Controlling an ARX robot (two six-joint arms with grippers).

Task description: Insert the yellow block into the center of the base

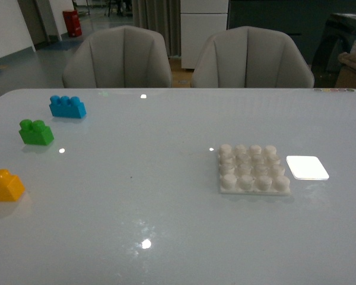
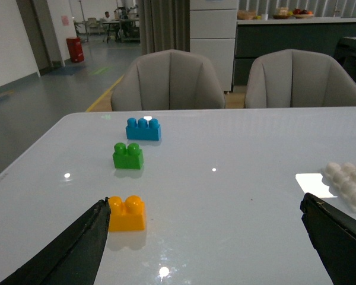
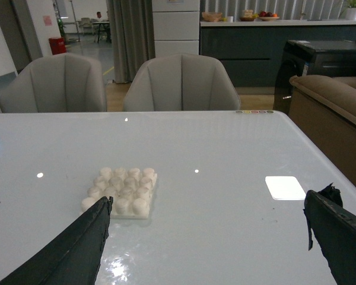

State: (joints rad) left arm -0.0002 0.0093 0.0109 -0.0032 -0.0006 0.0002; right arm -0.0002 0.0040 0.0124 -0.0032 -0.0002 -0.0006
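Note:
The yellow block (image 1: 4,185) sits on the table at the near left edge of the front view, two studs up. In the left wrist view the yellow block (image 2: 127,213) lies just past one finger of my open left gripper (image 2: 204,234), not between the jaws. The white studded base (image 1: 252,168) lies right of centre, nothing on it. In the right wrist view the base (image 3: 121,191) lies beside one finger of my open, empty right gripper (image 3: 207,234). Neither gripper shows in the front view.
A green two-stud brick (image 1: 35,132) and a blue three-stud brick (image 1: 67,106) stand at the far left, also in the left wrist view (image 2: 128,155) (image 2: 143,128). The white square (image 1: 307,167) on the table is a light's reflection. Two grey chairs (image 1: 117,58) stand behind the table.

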